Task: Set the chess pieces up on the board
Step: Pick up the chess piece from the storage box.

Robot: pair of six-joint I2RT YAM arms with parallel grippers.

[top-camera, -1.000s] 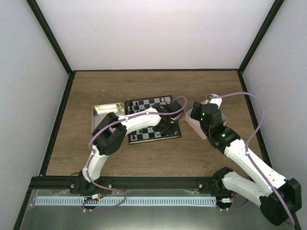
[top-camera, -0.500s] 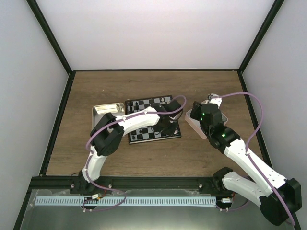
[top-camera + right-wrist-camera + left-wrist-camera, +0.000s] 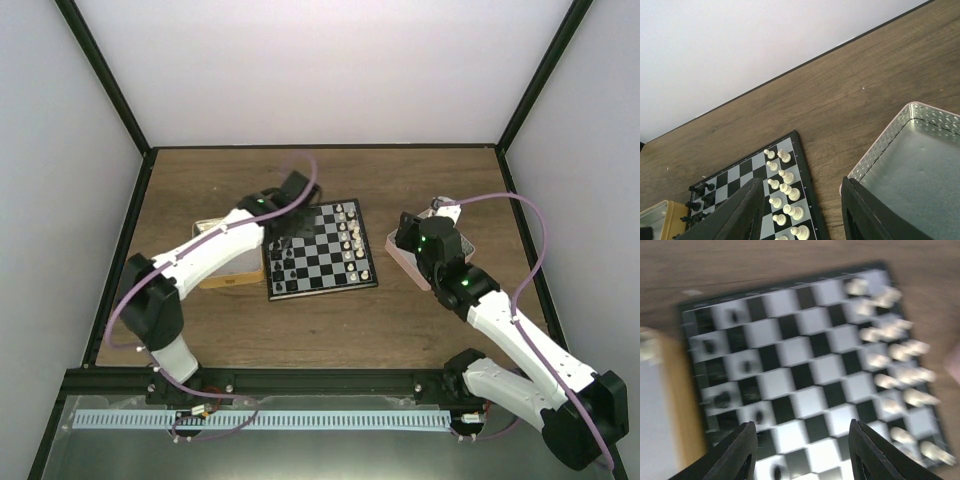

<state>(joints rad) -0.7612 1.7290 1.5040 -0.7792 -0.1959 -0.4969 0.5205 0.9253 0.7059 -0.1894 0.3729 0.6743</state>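
The board (image 3: 322, 255) lies mid-table. Cream chess pieces (image 3: 350, 236) stand in two columns along its right side, and black chess pieces (image 3: 281, 266) stand along its left side. My left gripper (image 3: 283, 235) hovers above the board's left part. In the blurred left wrist view it (image 3: 801, 426) is open and empty, with bare squares of the board (image 3: 805, 365) below. My right gripper (image 3: 405, 240) hangs at the pink tray's left edge. It (image 3: 802, 181) is open and empty, with the cream pieces (image 3: 785, 187) below and to its left.
A tan tray (image 3: 222, 275) sits left of the board, partly under my left arm. The pink tray (image 3: 920, 170) lies right of the board, with a grey inside that looks bare. Walls close in the table on three sides.
My left arm has swung from the board's right side back to its left, and its jaws have opened. The cream pieces there now show. The right jaws opened slightly.
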